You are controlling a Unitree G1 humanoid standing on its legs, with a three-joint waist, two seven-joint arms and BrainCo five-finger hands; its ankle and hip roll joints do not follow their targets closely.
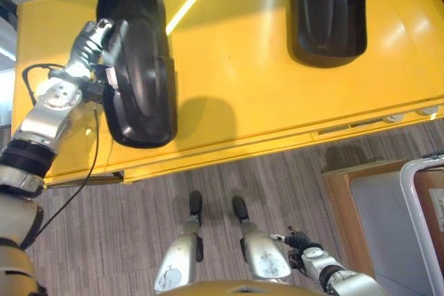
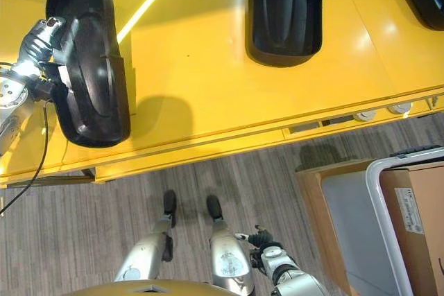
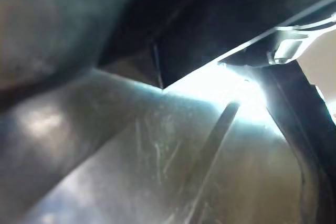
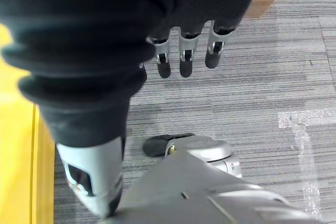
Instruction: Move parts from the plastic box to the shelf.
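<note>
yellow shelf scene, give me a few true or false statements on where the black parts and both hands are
1. The left hand grips a black part at the shelf's left end. True.
2. A second black part lies on the yellow shelf with no hand on it. True.
3. The right hand holds a part over the shelf. False: it hangs low over the floor with relaxed fingers, holding nothing.
4. The two parts touch each other. False: bare yellow shelf separates them.
</note>
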